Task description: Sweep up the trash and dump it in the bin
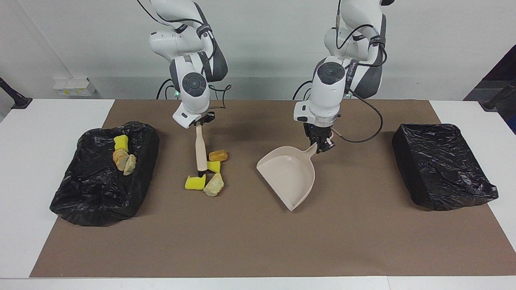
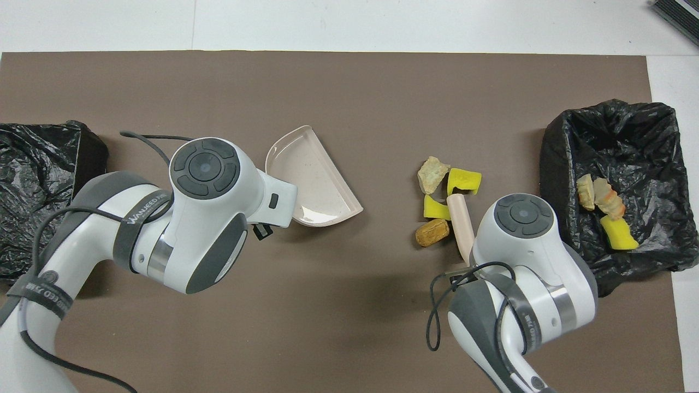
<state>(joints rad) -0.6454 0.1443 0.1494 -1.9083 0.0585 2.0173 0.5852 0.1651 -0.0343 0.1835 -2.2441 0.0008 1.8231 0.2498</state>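
Right gripper (image 1: 200,122) clamped on the top of the brush (image 1: 199,151), handle angled down into the trash cluster, bristle end buried among the pieces on the brown mat (image 1: 258,241). Directly below that gripper: orange-brown lump (image 1: 218,155) and one yellow chunk (image 1: 213,166) on the left arm's side of the handle, second yellow chunk (image 1: 195,183) and pale tan lump (image 1: 213,187) right at the bristle tip, touching or nearly so. Toward the right arm's end of the table from this gripper, black-lined bin (image 1: 80,193) with three more pieces (image 1: 123,157) already lying inside.

Left gripper (image 1: 321,144) pinching the dustpan (image 1: 288,177) by its handle tip, pan tilted, hanging below the fingers, open mouth turned toward the trash pile and well apart from it. Whether the pan's lip touches the mat, cannot tell. Toward the left arm's end from this gripper, second black-lined bin (image 1: 443,169), nothing visible in it.
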